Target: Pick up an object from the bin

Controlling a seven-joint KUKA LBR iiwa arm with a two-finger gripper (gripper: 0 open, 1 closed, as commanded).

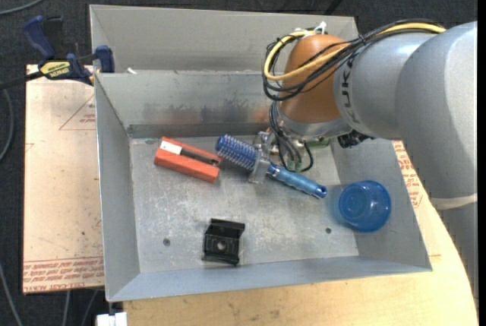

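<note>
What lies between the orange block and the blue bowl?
The blue hairbrush lies between them, with the gripper over its neck, in the camera view.

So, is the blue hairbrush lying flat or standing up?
Lying flat: the blue hairbrush stretches along the bin floor, bristle head and handle both down, below the gripper.

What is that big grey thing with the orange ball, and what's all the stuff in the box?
It is a robot arm reaching in from the right; one camera looks down from above. Its tip is a gripper, a little hand for picking things up, low over a blue hairbrush in the middle of the grey bin. Beside the brush lies an orange block, at the right a blue bowl, near the front a small black part. Whether it grips the brush, I cannot tell.
</note>
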